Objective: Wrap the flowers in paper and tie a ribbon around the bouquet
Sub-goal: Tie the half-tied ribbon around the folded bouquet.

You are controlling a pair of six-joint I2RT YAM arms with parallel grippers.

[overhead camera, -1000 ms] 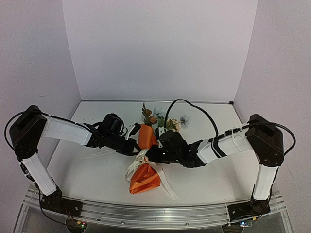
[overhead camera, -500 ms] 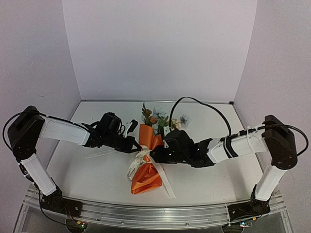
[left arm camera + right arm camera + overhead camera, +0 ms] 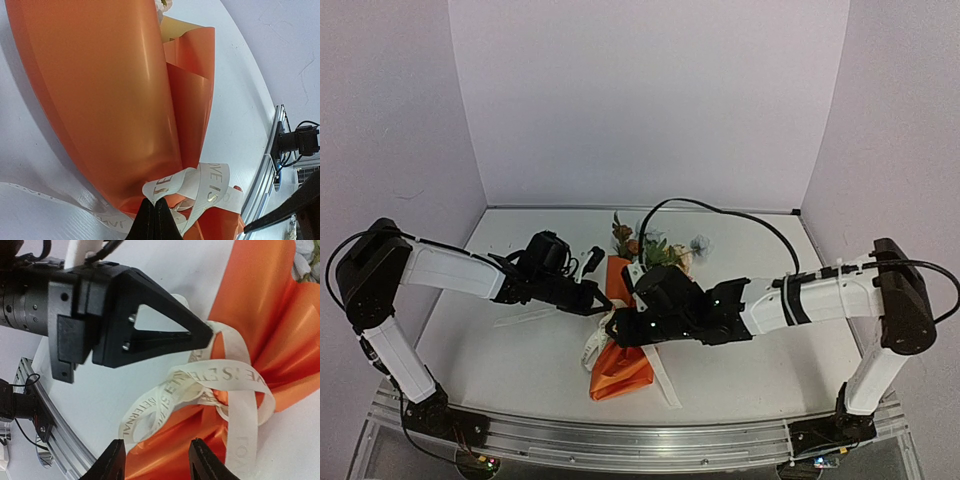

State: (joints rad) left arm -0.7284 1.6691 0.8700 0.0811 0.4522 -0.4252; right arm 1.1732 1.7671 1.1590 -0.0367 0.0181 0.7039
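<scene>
Clenched at the tips, the black two-finger left gripper (image 3: 153,214) pinches a fold of the long cream-white fabric ribbon (image 3: 202,185) with gold lettering, just where the ribbon loops at the narrow waist of the cone-shaped orange paper bouquet (image 3: 618,370). In the overhead view this gripper reaches in from 9 o'clock, with its arm low over the white tabletop (image 3: 510,375), and ends against the 9 o'clock side of the waist.

The black two-finger right gripper (image 3: 157,444) comes in from 3 o'clock and hovers over the same waist. Its fingers are spread and nothing is caught between them. Ribbon loops and glossy orange paper (image 3: 260,305) lie below the gap.

The bouquet lies flat near the middle of the table. Its small orange, pale blue and cream blossoms (image 3: 650,248) with green leaves are at the 12 o'clock end, and its flared paper skirt is at the 6 o'clock end. The ribbon circles the waist in several slack loops; I cannot tell whether they are knotted. One tail runs out toward 5 o'clock beside the skirt, and a thinner one trails toward 9 o'clock under the left arm.

From the right wrist camera, the left gripper's triangular finger touches the loops at their 12 o'clock edge.
</scene>
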